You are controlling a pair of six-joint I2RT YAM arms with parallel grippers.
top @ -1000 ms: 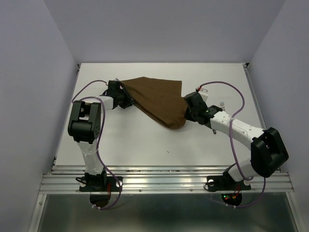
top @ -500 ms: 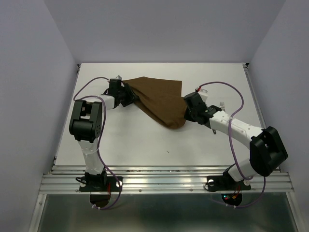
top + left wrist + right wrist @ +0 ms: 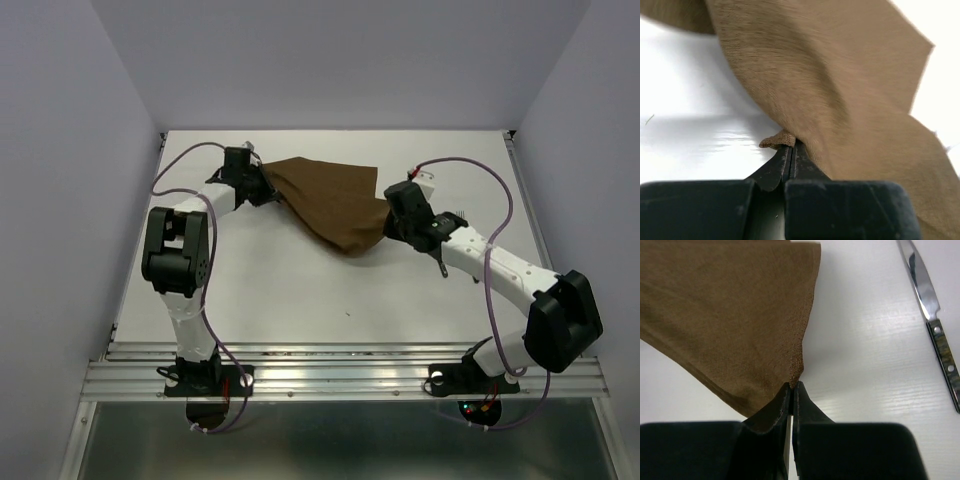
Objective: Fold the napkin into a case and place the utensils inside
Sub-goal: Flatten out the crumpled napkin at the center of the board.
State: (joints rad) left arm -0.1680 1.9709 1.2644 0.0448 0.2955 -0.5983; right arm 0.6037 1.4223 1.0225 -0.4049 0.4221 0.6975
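Note:
The brown napkin [image 3: 332, 203] sags between both arms over the middle of the table. My left gripper [image 3: 268, 190] is shut on the napkin's left corner; in the left wrist view the cloth [image 3: 840, 85] is pinched at the closed gripper tips [image 3: 790, 146]. My right gripper [image 3: 392, 224] is shut on the napkin's right corner, and the right wrist view has the cloth [image 3: 725, 315] clamped at the gripper tips [image 3: 793, 385]. The knife [image 3: 935, 320] lies on the table to the right. The fork [image 3: 460, 215] peeks out behind the right arm.
The white table [image 3: 300, 290] is walled by pale panels on three sides. A metal rail [image 3: 340, 375] runs along the near edge, where both arm bases stand. Purple cables [image 3: 490, 195] loop over each arm.
The left gripper closed on the napkin's left corner and moved slightly toward the back. The right gripper lifted its corner a little.

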